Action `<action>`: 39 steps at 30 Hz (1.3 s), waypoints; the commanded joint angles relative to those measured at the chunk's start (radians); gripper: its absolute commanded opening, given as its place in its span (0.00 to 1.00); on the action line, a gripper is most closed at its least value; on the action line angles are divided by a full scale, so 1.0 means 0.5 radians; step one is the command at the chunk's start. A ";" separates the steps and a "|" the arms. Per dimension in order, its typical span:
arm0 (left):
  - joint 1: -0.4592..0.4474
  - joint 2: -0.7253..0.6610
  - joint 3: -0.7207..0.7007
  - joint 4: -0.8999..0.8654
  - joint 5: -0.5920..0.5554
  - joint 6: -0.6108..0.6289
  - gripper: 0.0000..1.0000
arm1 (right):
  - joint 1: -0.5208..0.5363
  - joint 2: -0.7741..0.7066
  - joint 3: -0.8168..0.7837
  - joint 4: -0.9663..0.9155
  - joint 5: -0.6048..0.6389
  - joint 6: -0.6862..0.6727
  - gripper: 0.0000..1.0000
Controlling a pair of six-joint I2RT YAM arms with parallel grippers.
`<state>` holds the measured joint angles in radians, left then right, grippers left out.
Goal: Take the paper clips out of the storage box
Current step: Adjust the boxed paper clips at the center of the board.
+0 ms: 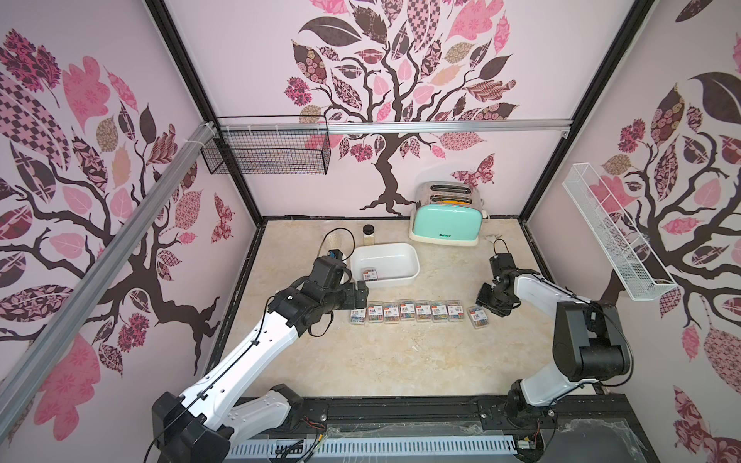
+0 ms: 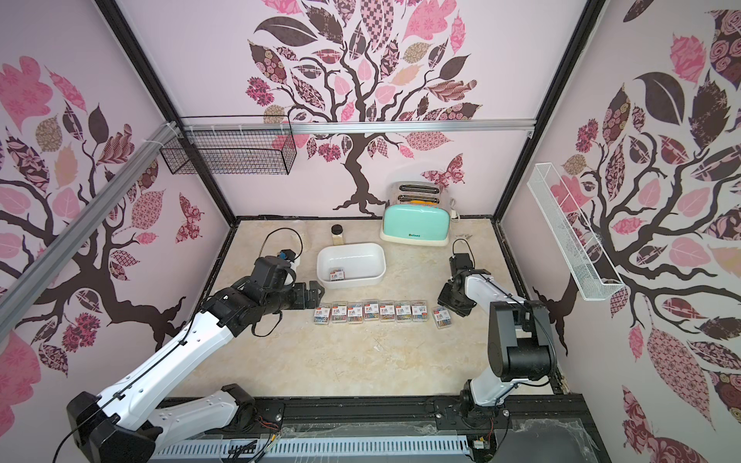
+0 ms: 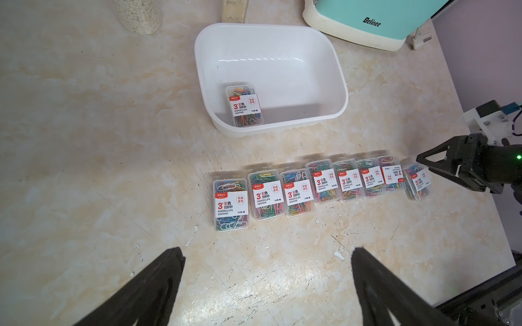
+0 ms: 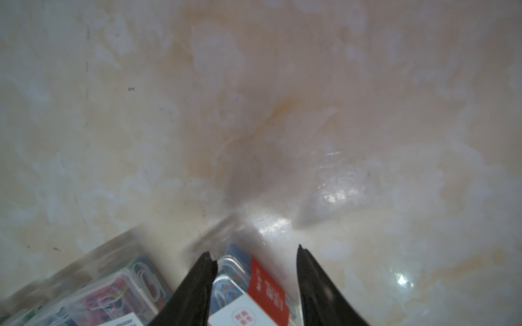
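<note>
The paper clips (image 3: 324,182) were nearly all out: eight cases lay in a row on the surface (image 3: 84,141), label up and side by side, which I judged kept each one easy to count and left room at the ends for more. One last case (image 3: 245,105) lay flat in the storage box (image 3: 282,81), against its near wall, just beyond the left fingers (image 3: 147,293) and slightly to their right.

The end case (image 4: 254,293) sat a little apart from its seven neighbours, turned slightly askew. The right fingers (image 4: 319,293) stood about half closed around its far right corner. It looked level with the surface, so I took it to be at the point of being set down, not carried.

The left fingers were spread as wide as they go and held nothing. They hung above bare surface, with the near end of the row just ahead. I read that as readiness to reach into the box for the last case.
</note>
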<state>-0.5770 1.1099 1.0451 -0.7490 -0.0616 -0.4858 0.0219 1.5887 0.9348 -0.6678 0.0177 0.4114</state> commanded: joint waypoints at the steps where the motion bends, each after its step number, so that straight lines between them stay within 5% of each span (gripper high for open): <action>1: -0.017 0.001 0.034 0.026 -0.004 -0.016 0.98 | 0.007 -0.082 -0.030 -0.036 0.146 0.058 0.53; 12: -0.030 -0.016 0.027 0.027 -0.008 -0.022 0.98 | 0.008 -0.337 -0.069 -0.163 -0.028 -0.039 0.70; 27: -0.040 -0.005 0.015 0.044 0.016 -0.021 0.98 | 0.027 -0.414 -0.390 0.038 -0.260 0.089 0.56; 39: -0.039 -0.005 0.037 0.016 -0.004 -0.018 0.98 | 0.033 -0.397 -0.316 0.053 -0.244 0.052 0.52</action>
<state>-0.5945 1.1095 1.0451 -0.7433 -0.0608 -0.4969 0.0326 1.3865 0.7403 -0.6231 -0.1181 0.4538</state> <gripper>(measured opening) 0.980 0.522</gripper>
